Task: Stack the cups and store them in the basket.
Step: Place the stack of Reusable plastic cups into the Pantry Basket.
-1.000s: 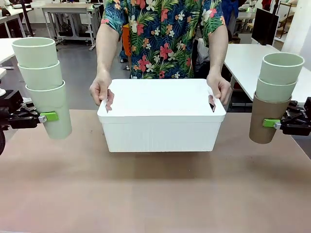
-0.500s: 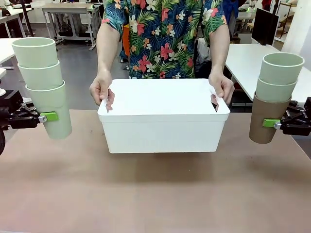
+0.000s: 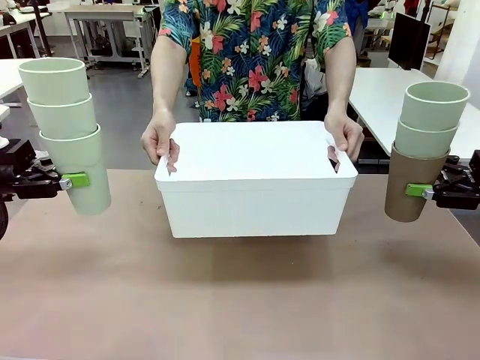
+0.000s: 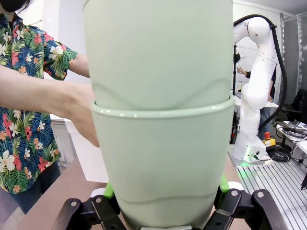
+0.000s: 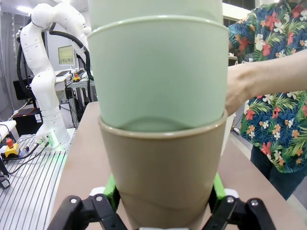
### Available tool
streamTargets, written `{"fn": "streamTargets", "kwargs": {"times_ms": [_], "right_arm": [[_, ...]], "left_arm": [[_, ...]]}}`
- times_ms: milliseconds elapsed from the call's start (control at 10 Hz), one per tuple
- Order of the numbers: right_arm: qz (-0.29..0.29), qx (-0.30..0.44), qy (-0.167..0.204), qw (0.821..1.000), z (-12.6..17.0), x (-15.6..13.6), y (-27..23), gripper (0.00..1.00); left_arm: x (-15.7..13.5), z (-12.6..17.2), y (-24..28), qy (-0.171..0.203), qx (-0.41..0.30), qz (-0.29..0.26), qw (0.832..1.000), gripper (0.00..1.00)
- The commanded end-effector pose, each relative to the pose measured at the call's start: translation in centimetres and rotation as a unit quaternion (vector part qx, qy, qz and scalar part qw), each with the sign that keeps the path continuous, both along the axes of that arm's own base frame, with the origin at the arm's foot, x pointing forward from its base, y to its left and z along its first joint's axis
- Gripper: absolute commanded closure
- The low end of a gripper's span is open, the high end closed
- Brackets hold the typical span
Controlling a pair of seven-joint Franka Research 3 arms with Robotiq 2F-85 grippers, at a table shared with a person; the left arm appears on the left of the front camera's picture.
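Far left of the frame: the robot's left tool (image 3: pixel 77 181) is closed tight on the lowest cup of a stack of three mint-green cups (image 3: pixel 66 127). It holds the stack upright, mouths up, clear of the brown tabletop (image 3: pixel 240 307). From the left wrist camera, the left tool (image 4: pixel 165 191) has its green pads (image 4: pixel 109 190) pressed against opposite sides of that bottom cup, with the next cup nested into its rim.

At centre, a person in a flowered shirt (image 3: pixel 251 56) stands at the far side of the tabletop and grips a white basket (image 3: pixel 255 202) by its two ends. The hand at centre-left (image 3: pixel 160 141) is on one short rim and the hand at centre-right (image 3: pixel 345 136) is at the handle cut-out of the other. The basket is level over the middle of the tabletop, between the two stacks and well apart from both. Whether its base touches the surface cannot be told.

Far right of the frame: the right tool (image 3: pixel 414 190) is clamped on a brown cup (image 3: pixel 409 184) that carries two mint-green cups (image 3: pixel 429 120) nested inside it, upright and off the tabletop. From the right wrist camera, the right tool (image 5: pixel 163 191) squeezes the brown cup between its pads (image 5: pixel 111 189).
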State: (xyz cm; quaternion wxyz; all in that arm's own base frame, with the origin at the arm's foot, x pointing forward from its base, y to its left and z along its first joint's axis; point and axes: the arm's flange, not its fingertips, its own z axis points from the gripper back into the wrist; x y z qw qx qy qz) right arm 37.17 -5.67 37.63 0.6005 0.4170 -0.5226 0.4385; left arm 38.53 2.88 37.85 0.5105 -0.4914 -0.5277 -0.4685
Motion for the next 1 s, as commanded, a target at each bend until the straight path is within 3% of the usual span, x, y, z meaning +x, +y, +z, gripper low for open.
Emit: {"fn": "streamTargets", "kwargs": {"times_ms": [0, 900], "right_arm": [[0.002, 0.002, -0.008, 1.000, 0.37, -0.02, 0.09, 0.13], [0.002, 0.002, -0.008, 1.000, 0.37, -0.02, 0.09, 0.13]], "left_arm": [[-0.26, 0.23, 0.24, -0.008, -0.004, -0.007, 1.000, 0.14], [-0.26, 0.23, 0.24, -0.008, -0.004, -0.007, 1.000, 0.14]]}}
